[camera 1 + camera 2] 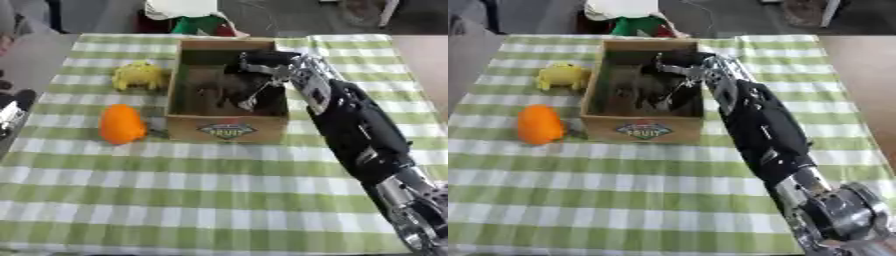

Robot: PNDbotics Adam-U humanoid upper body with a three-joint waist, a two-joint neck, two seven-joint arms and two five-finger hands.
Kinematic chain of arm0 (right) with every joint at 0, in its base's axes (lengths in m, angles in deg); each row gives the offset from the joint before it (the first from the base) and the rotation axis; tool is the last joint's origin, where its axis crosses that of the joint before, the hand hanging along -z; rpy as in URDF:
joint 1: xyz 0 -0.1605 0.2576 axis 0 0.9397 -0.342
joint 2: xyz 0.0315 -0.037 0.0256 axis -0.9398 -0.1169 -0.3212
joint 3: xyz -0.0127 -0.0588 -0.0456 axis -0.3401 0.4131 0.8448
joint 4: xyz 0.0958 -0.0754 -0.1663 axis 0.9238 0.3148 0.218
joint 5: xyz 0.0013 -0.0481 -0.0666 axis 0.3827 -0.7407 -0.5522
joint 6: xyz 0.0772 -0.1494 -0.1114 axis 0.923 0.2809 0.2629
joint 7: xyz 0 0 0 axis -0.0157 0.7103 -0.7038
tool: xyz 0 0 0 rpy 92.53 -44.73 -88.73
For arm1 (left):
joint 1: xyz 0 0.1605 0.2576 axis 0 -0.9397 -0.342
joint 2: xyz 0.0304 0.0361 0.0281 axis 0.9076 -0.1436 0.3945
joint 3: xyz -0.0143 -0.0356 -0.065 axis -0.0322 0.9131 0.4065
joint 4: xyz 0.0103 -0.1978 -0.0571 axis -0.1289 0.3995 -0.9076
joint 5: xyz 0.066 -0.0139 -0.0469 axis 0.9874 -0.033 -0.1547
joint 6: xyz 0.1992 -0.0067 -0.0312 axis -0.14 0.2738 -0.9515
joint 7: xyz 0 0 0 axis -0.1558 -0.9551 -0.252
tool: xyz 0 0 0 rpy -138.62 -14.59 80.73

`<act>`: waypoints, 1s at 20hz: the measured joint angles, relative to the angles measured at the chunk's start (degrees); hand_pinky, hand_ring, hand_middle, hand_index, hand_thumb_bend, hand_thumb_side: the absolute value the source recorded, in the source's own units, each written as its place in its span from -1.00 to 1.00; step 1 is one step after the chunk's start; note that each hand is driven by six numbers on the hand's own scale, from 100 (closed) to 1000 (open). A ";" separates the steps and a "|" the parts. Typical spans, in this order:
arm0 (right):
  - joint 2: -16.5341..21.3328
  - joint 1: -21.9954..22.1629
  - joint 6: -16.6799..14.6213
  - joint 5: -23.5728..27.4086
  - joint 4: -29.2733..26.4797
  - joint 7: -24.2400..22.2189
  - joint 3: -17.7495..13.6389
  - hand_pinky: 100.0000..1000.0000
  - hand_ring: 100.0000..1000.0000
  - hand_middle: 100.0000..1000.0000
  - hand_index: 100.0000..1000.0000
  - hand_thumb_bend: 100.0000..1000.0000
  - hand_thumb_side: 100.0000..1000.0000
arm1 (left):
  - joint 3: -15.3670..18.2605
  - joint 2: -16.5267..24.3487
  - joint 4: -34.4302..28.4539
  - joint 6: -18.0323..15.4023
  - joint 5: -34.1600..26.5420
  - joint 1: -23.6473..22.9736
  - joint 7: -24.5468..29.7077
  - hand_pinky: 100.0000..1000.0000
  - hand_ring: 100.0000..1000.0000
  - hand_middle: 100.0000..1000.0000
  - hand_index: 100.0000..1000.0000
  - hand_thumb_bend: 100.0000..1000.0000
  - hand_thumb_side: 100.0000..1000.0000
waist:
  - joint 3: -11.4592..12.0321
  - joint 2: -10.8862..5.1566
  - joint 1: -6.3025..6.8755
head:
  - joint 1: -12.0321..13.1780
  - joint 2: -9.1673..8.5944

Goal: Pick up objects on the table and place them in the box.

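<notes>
An open cardboard box [226,128] with a printed label on its front stands at the middle back of the green checked table [175,190]. My right arm reaches in from the lower right, and my right hand [262,62] hangs over the box's right side with its fingers spread downward into it. Under those fingers, a dark object [636,90] lies on the box floor; its shape is unclear. A yellow toy [138,75] sits left of the box. Closer to me, an orange rounded object [121,123] lies at the box's front left corner. Part of my left hand [12,109] shows at the left edge.
A white, green and red thing [194,17] stands just beyond the table's far edge. The right table edge meets a brown surface [424,60]. My right forearm [359,125] crosses the table's right side.
</notes>
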 measured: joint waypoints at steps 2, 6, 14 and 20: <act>0.00 0.01 0.17 -0.07 0.00 -0.20 -0.11 0.30 0.50 0.05 0.47 -1.00 -0.58 | 0.00 0.00 0.00 0.00 0.00 0.00 0.00 0.21 0.07 0.09 0.42 0.08 -0.49 | 0.00 0.00 0.01 | 0.00 0.00; 0.00 0.05 0.42 -0.07 0.04 -0.59 -0.24 0.88 1.00 0.80 0.87 -1.00 -0.14 | 0.00 0.00 0.00 0.01 0.00 0.00 0.01 0.21 0.07 0.09 0.43 0.08 -0.49 | -0.06 0.00 -0.01 | 0.00 0.00; 0.19 0.05 1.62 2.03 -0.80 -1.80 -0.35 0.93 1.00 0.84 0.90 -1.00 -0.14 | 0.00 -0.01 0.00 0.07 0.00 0.00 0.07 0.21 0.07 0.09 0.43 0.08 -0.49 | -0.29 0.00 -0.08 | 0.19 0.00; 0.29 0.04 2.12 3.30 -1.41 -2.30 -0.35 0.93 1.00 0.84 0.90 -1.00 -0.25 | 0.00 -0.01 0.00 0.08 0.00 0.00 0.07 0.21 0.07 0.09 0.43 0.08 -0.49 | -0.32 -0.02 -0.08 | 0.27 0.00</act>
